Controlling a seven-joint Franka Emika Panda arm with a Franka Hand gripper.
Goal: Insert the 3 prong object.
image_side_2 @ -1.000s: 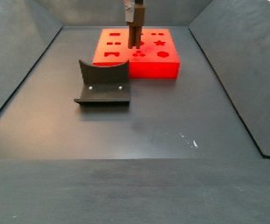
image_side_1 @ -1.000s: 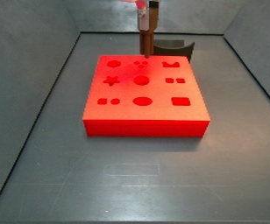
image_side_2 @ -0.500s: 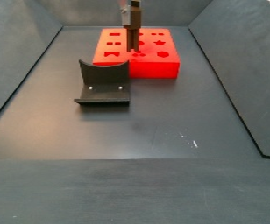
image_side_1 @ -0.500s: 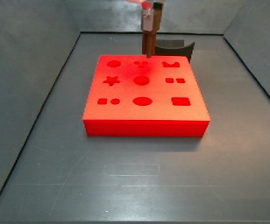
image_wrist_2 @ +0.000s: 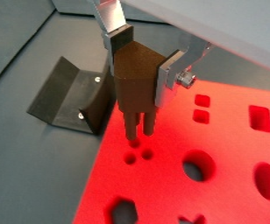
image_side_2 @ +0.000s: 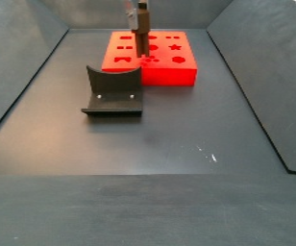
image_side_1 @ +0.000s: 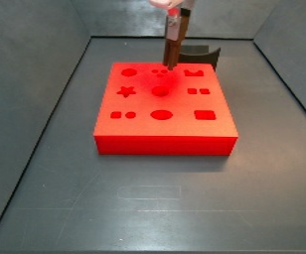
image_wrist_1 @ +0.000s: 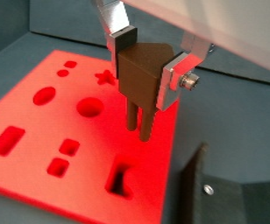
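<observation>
Wrist views: end effector [image_wrist_2: 135, 66] clamps the small dark brown 3 prong object [image_wrist_2: 134, 87], prongs down, just above the flat red plastic block [image_wrist_2: 208, 166], near its small round holes [image_wrist_2: 138, 156]. Risk: slight prong offset, jamming on the face.

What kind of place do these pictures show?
Probably a robot test cell: a dark grey walled floor, a red block with shaped holes, a dark L-shaped fixture, and the gripper holding a brown three-prong piece above the block.
</observation>
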